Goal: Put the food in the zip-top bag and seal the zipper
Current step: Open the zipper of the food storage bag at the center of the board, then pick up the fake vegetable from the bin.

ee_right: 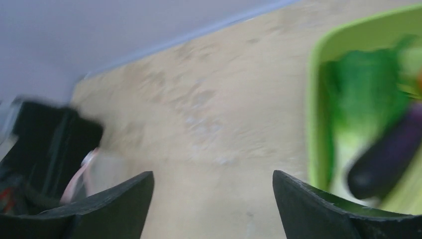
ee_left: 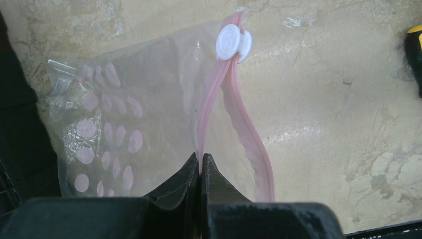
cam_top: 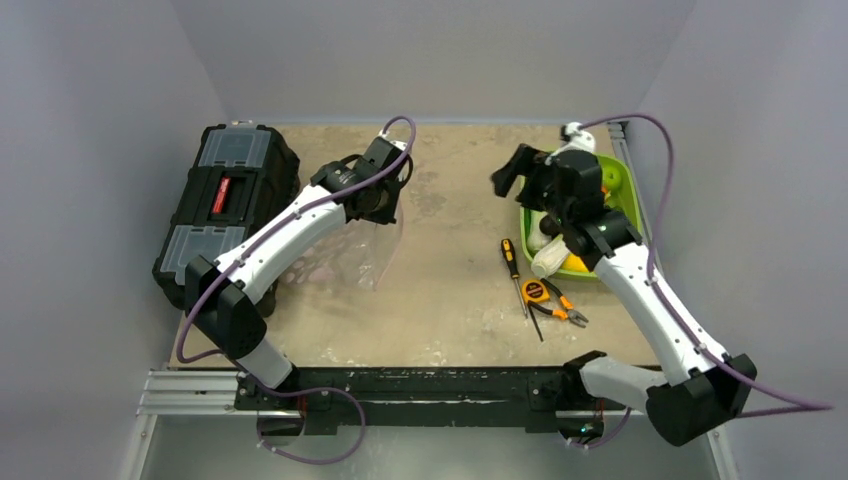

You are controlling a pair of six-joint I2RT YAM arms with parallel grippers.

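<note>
**Where everything lies on our table**

We find the toolbox (cam_top: 225, 200) at the far left of the table (cam_top: 450, 300) and the bin (cam_top: 628, 190) at the far right edge. The food (ee_right: 366, 94) lies in the bin, an eggplant (ee_right: 385, 159) against it (the wrist view is too blurred for more). Just right of the toolbox we see the zip-top bag (cam_top: 375, 250), its zipper (ee_left: 214, 99) caught between the fingers of the left gripper (ee_left: 200, 159). The slider (ee_left: 231, 42) sits at the zipper's end away from that gripper. The right gripper (cam_top: 512, 172) stands just left of the bin, with nothing between its fingers. Nearer to us, left of the bin, lie a screwdriver (cam_top: 511, 262), then a tape measure (cam_top: 537, 291) and pliers (cam_top: 562, 312).
</note>
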